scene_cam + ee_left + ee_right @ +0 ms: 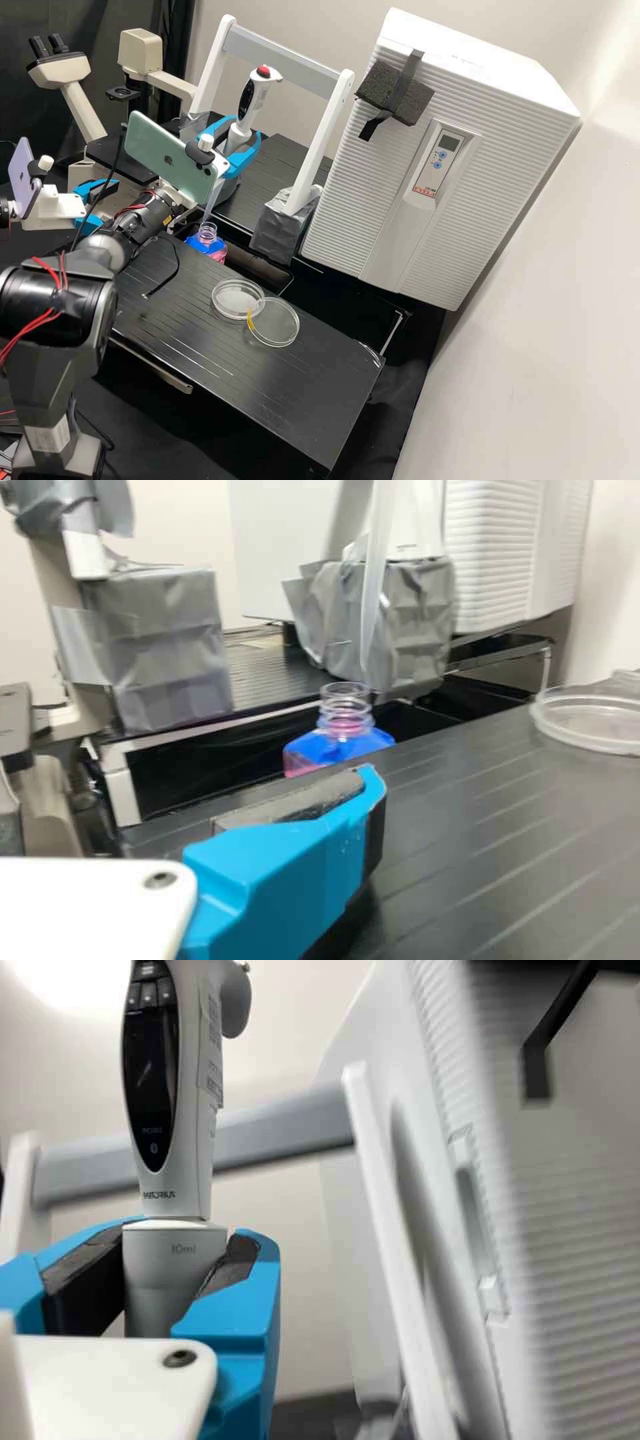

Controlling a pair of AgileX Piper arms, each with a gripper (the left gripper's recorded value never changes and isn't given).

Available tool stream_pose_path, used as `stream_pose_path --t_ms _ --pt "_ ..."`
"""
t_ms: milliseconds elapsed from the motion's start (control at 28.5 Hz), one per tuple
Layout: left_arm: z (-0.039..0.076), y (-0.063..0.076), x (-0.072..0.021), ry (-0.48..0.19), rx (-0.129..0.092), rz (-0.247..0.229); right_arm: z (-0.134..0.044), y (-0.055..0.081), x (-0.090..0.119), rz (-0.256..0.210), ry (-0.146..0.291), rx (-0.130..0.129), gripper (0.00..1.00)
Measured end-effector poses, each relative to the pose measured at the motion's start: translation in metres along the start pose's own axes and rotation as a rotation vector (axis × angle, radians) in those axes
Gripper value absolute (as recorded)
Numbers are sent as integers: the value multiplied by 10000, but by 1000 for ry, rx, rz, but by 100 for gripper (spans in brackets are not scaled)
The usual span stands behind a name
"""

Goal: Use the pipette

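The pipette is white and pale grey, with a glossy black panel and a red button on top. The right end effector gripping it is white with bright blue fingers. The clear-necked bottle shows pink and blue. Near the bottle, two clear petri dishes, one rim streaked yellow, lie on the black, finely lined table. Beyond the bottle stands a white, ribbed cabinet.

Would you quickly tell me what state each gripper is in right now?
Left gripper: cannot be told whether it is open or shut.
Right gripper: shut on the pipette.
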Motion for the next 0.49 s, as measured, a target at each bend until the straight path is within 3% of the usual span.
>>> stream_pose_path --t_ms 35,175,280,491 --pt "34 -10 -9 -13 -8 -4 -42 91 -36 21 16 11 0" --pt "105 -11 -13 -45 0 -7 -79 255 -127 41 39 28 0" --pt "168 -26 -15 -82 11 -16 -76 446 -237 60 66 16 0" --pt "280 -55 -23 -147 24 -33 -39 770 -408 123 88 -30 0"
